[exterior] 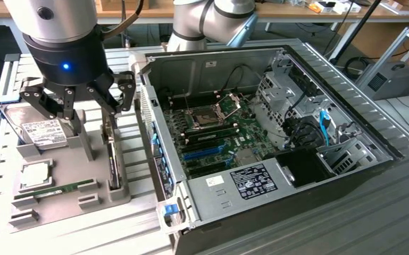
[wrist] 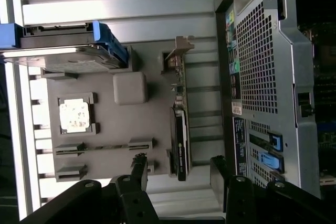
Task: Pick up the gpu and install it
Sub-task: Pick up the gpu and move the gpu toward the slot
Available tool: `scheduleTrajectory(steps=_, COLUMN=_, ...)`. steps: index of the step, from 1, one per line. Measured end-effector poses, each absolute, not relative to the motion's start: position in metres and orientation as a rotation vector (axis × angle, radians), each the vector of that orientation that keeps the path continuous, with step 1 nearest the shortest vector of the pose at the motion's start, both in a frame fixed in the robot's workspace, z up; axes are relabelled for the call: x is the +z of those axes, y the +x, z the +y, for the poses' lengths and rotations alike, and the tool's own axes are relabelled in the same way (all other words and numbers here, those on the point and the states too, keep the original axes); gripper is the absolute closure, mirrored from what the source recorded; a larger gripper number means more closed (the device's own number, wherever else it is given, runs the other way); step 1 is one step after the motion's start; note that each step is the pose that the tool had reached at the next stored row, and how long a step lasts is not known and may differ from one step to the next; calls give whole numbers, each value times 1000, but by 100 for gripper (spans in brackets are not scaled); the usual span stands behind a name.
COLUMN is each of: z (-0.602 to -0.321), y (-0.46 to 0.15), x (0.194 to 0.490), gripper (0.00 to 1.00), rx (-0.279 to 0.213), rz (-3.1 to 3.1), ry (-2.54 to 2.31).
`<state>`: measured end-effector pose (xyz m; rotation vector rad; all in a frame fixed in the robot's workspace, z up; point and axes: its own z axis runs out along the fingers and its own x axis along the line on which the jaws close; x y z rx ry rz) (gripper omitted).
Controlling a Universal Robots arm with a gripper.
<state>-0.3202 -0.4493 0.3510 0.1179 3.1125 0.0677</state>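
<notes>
No text can be read: the white label (exterior: 43,132) on the hard drive (exterior: 14,113) and the sticker (exterior: 250,180) on the power supply (exterior: 222,206) carry print too small to make out.

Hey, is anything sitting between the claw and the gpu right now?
Nothing visible. The open claw hangs over the gpu, which stands on edge in its slot of the grey holder. The wrist view shows a finger to either side of the card and nothing between.

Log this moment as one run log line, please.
stage: pre-grasp | gripper: open, over gpu | gpu: on edge in grey holder, not gripped | computer case: open, gpu not installed
</notes>
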Motion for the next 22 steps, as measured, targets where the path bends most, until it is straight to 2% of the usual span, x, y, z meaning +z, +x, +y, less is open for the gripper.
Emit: scheduleTrajectory(steps=22, z=-449, y=-321, x=316, gripper=40, rx=68, rz=3112, ry=118)
